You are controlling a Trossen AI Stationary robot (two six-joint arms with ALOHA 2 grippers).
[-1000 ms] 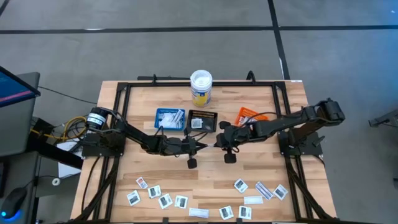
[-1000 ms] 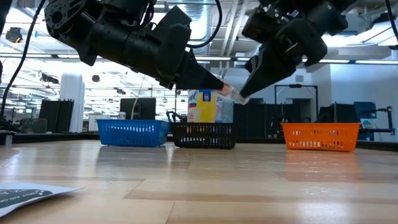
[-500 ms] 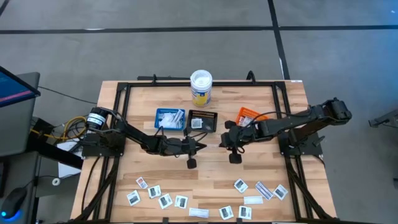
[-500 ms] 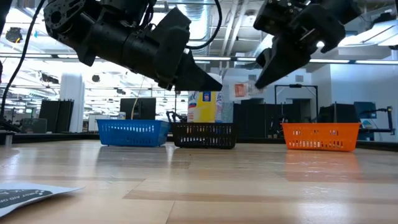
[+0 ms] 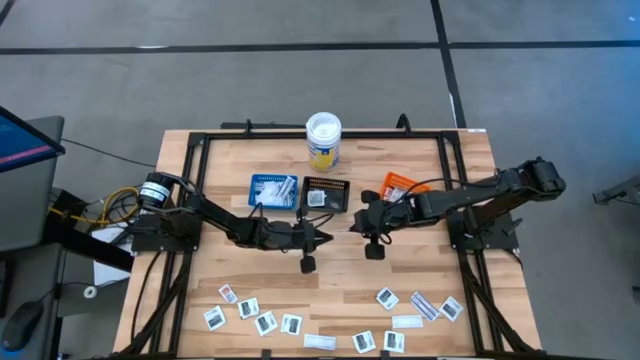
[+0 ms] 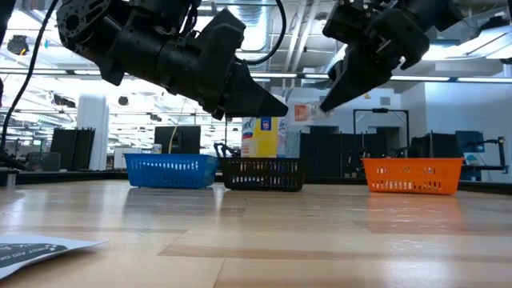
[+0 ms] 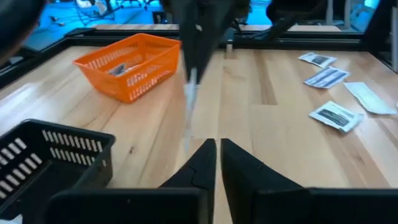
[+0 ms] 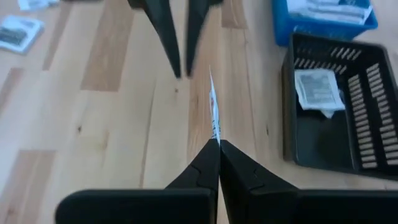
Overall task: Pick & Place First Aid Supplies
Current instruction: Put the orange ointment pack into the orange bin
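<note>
Right gripper (image 8: 214,144) pinching a packet (image 8: 212,112) edge-on above bare wood, black tray (image 8: 367,93) just beside; print unreadable there, red mark visible only from table height. Left gripper (image 7: 217,149) facing it, tips slightly parted, empty. Both arms stretched low toward mid-table. More packets (image 5: 265,322) scattered well in front.

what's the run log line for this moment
left gripper: just parted, empty | right gripper: shut on thin white paper packet, mid-air | near: black mesh tray
</note>
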